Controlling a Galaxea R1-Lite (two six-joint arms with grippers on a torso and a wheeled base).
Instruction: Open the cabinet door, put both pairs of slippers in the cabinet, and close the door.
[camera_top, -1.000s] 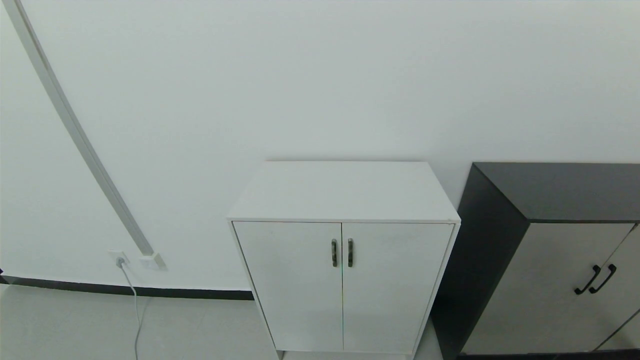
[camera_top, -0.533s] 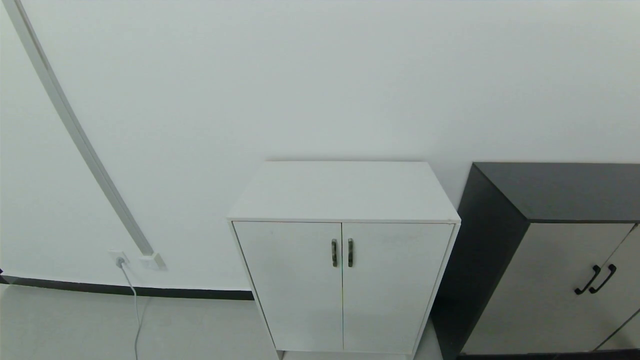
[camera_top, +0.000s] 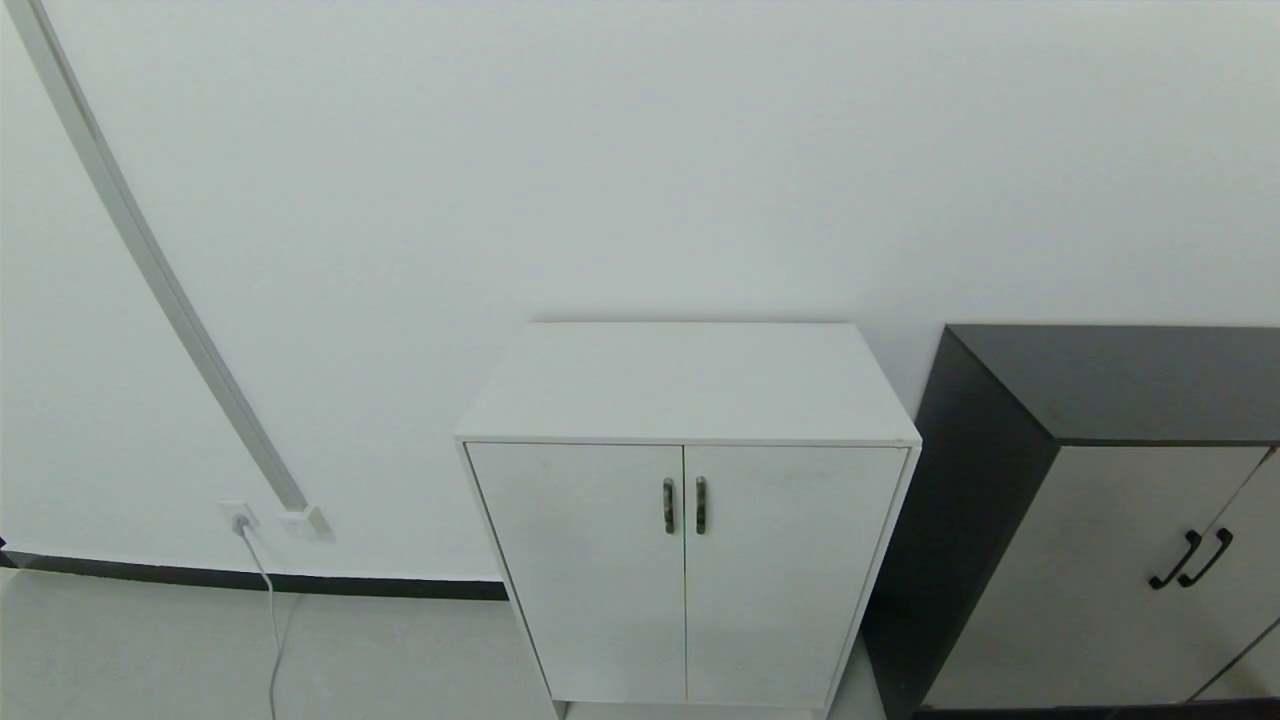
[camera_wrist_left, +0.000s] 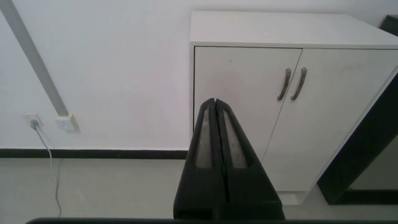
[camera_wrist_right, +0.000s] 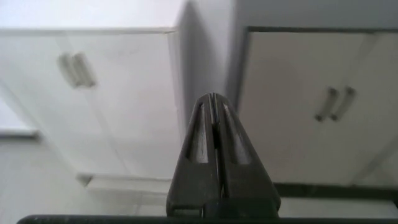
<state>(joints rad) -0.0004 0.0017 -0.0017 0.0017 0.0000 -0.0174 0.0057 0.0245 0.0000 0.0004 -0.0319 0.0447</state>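
A white two-door cabinet (camera_top: 686, 560) stands against the wall in the head view, both doors closed, with two dark vertical handles (camera_top: 684, 505) at the centre seam. My left gripper (camera_wrist_left: 215, 102) is shut with nothing in it, some way in front of the cabinet (camera_wrist_left: 292, 106) and off its left door. My right gripper (camera_wrist_right: 213, 98) is also shut and holds nothing, level with the gap between the white cabinet (camera_wrist_right: 99, 99) and the dark one.
A black cabinet with grey doors (camera_top: 1100, 540) stands right beside the white one on the right. A wall socket with a grey cable (camera_top: 262, 590) and a slanted cable duct (camera_top: 150, 260) are on the left. Open floor lies left of the white cabinet.
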